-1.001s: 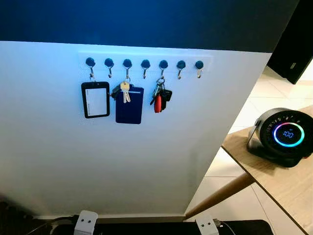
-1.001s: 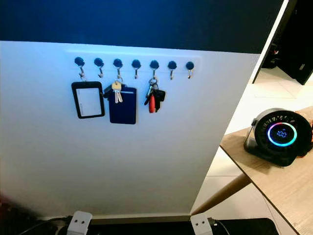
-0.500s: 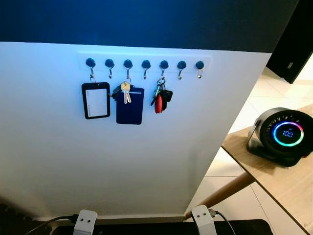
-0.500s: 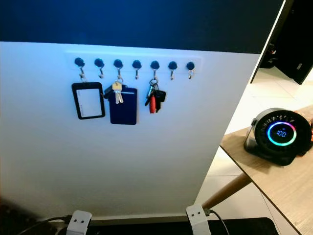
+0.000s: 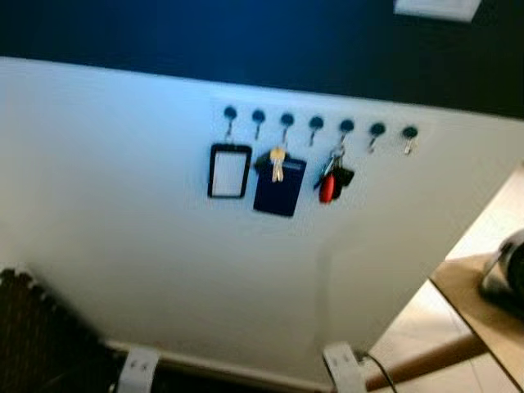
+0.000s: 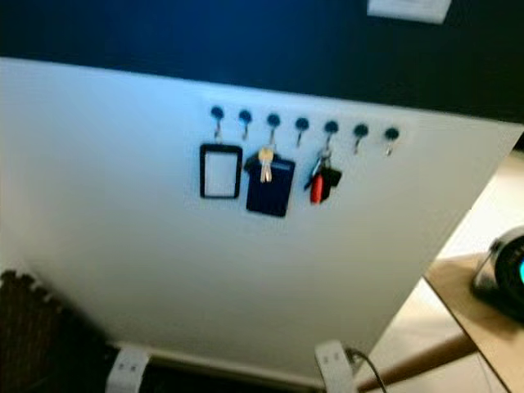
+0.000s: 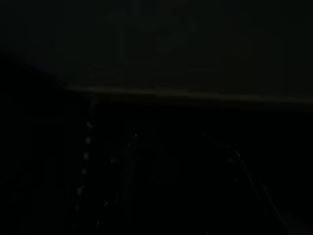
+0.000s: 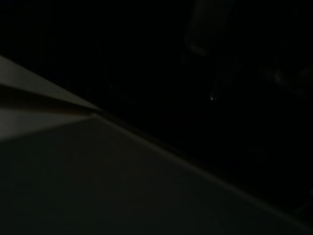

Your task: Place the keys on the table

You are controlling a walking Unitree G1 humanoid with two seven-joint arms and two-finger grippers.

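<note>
A bunch of keys [image 5: 332, 175] with a red fob and a black fob hangs from the fifth hook of a hook rail [image 5: 318, 124] on the white wall panel. The wooden table [image 5: 475, 307] juts in at the lower right, well below and to the right of the keys. Both arms hang low: the white end of the left arm [image 5: 137, 370] and of the right arm [image 5: 344, 368] peek in at the bottom edge, far under the keys. Both wrist views are almost black; the right wrist view makes out a pale slanted surface [image 8: 98, 171].
A black badge holder [image 5: 229, 170] and a dark blue card holder [image 5: 280, 187] with a pale key [image 5: 277, 164] hang left of the keys. A round black fan [image 5: 509, 274] stands on the table. A dark mat [image 5: 41, 336] lies at lower left. Tiled floor [image 5: 426, 319] is beside the table leg.
The whole picture has blurred and slid right, so the camera has moved; the rail now sits right of centre and the fan is at the frame edge. The keys still hang on their hook.
</note>
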